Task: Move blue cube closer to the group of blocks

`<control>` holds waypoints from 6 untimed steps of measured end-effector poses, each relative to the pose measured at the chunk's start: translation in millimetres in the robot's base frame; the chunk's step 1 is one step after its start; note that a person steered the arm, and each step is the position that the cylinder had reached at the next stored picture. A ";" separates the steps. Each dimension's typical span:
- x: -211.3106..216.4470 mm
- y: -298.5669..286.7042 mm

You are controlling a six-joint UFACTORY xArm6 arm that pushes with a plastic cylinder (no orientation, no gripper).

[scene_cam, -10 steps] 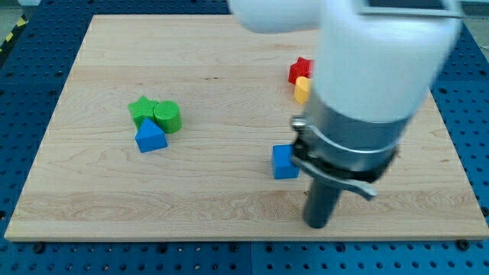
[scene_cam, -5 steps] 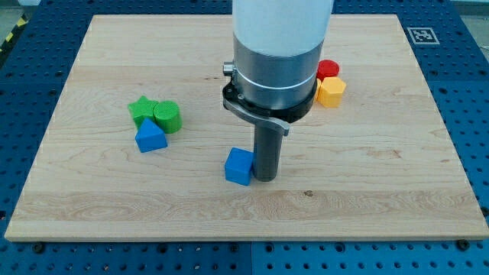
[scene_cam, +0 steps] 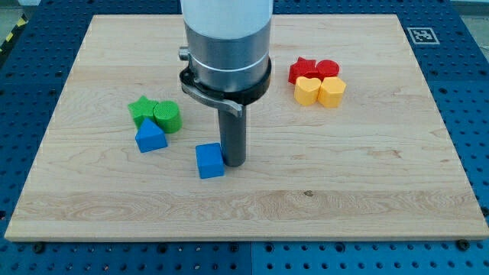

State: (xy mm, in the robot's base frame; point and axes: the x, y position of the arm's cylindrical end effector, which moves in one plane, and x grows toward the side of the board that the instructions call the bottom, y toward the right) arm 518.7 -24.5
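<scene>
blue cube (scene_cam: 209,161) 1 (touching my tip (scene_cam: 233,163)) | greens 2 | reds 2 | yellows 2

Blue cube (scene_cam: 209,161) and my tip (scene_cam: 233,163) farther left, nearer green blocks (scene_cam: 156,114)

We can't find any readable text, numbers or brand names anywhere. The only sign-like thing we spot is a small black-and-white square marker (scene_cam: 421,35) printed on the blue table surface at the view's top right corner.
</scene>
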 end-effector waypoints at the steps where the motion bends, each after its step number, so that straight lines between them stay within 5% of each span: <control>1: 32.3 -0.9; 2: 62.1 -22.6; 4: 9.7 -44.2; 6: 37.8 39.1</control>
State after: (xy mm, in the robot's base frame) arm 556.5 14.6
